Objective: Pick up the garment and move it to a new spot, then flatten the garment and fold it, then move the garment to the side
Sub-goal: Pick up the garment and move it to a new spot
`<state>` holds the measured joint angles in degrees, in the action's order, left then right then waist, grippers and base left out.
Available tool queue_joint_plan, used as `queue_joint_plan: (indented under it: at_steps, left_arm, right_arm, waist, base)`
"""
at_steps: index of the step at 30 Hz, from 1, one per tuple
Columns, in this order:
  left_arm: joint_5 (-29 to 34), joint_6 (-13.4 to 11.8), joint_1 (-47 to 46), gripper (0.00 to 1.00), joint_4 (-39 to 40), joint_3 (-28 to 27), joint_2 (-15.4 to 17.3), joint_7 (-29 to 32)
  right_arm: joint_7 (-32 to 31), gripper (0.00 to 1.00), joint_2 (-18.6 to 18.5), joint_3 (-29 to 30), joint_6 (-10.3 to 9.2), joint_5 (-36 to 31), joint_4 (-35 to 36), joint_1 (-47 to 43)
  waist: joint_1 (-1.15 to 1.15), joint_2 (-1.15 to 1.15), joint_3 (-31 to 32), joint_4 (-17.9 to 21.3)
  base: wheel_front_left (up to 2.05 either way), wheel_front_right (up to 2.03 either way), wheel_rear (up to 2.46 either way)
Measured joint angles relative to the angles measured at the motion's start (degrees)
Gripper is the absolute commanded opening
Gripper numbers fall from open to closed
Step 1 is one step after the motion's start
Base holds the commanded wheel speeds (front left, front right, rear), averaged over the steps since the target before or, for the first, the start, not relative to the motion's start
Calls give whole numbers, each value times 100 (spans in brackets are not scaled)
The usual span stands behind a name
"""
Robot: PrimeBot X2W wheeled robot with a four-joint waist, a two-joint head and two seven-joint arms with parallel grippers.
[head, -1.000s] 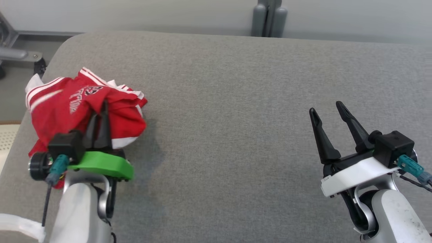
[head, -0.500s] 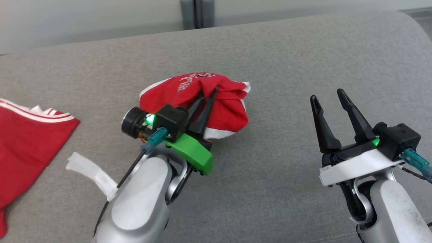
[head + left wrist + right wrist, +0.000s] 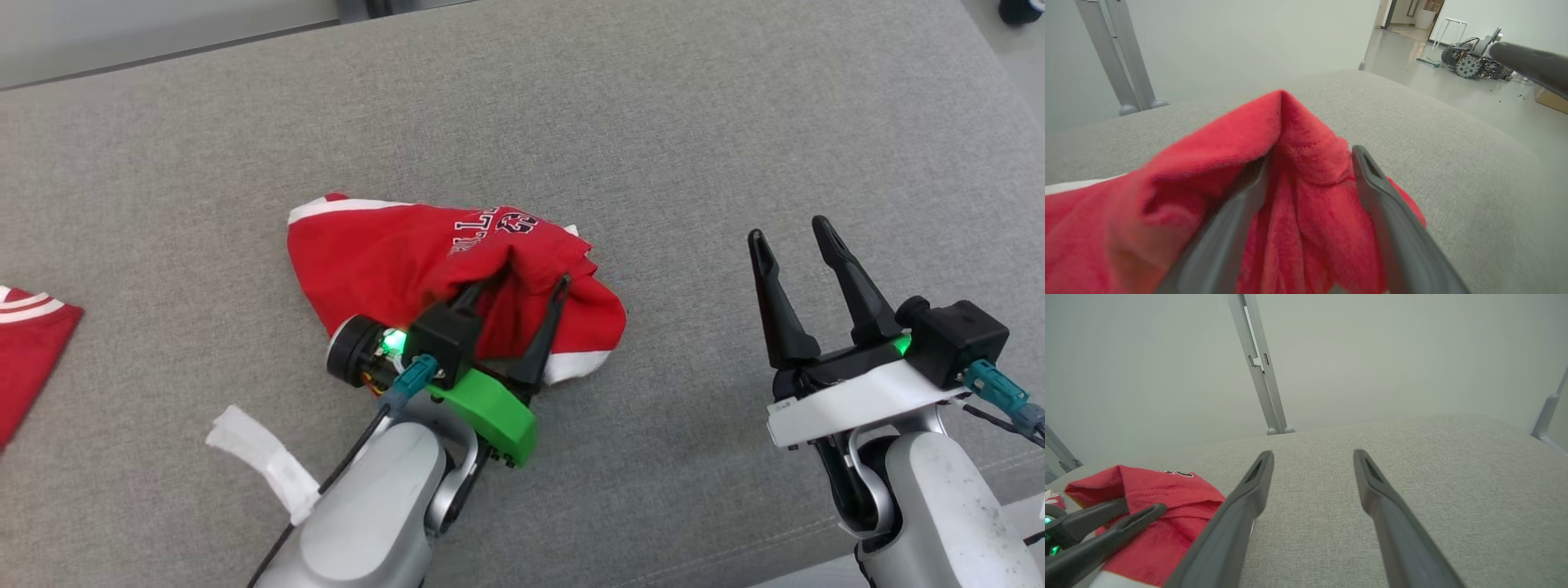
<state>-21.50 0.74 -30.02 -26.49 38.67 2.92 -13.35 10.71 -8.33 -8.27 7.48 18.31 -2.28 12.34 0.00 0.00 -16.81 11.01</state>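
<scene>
The garment is a crumpled red jersey with white trim and lettering, lying in the middle of the grey padded surface. My left gripper rests on its near right part, jaws open, and a raised fold of red cloth stands between the two fingers. The left wrist view shows that fold of the garment rising between my left gripper's spread fingers. To the right, my right gripper hovers open over bare surface, nothing in it. In the right wrist view the garment lies left of my right gripper.
A second red-and-white cloth lies at the left edge of the surface. A white strap hangs from my left arm. Beyond the surface's right end sits a wheeled machine on the floor. Grey metal posts stand behind the far edge.
The head view has turned. My left gripper carried the garment from the surface's left end to its middle, then opened. The garment now lies lower and more spread out. The right gripper stayed open.
</scene>
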Motion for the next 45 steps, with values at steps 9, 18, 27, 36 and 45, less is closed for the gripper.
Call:
queue_joint_plan:
  at_steps: [9,18,27,36,45]
  left_arm:
    - [-75,-720,775,100,931,-790,509,-144]
    - [-153,-958,1297,100,1544,-1705,1093,-168]
    - [-208,-836,1808,100,1660,-2145,1354,-168]
    - [-164,-786,2093,100,1545,-2113,1291,-168]
    - [-155,-788,2195,100,1446,-2096,1265,-169]
  right_arm:
    - [-145,100,-54,168,0,-83,105,-173]
    - [-374,100,-46,332,0,-163,301,-437]
    - [-559,100,8,398,0,-213,399,-743]
    - [-666,100,88,491,0,-249,446,-1084]
    - [-736,100,133,531,0,-285,494,-1195]
  waist:
    - [0,0,190,-436]
    - [0,0,579,-995]
    - [0,0,965,-1177]
    - [0,0,1238,-1098]
    - [0,0,1360,-1045]
  base:
    - [0,0,0]
    - [0,0,0]
    - [0,0,0]
    - [0,0,0]
    - [0,0,0]
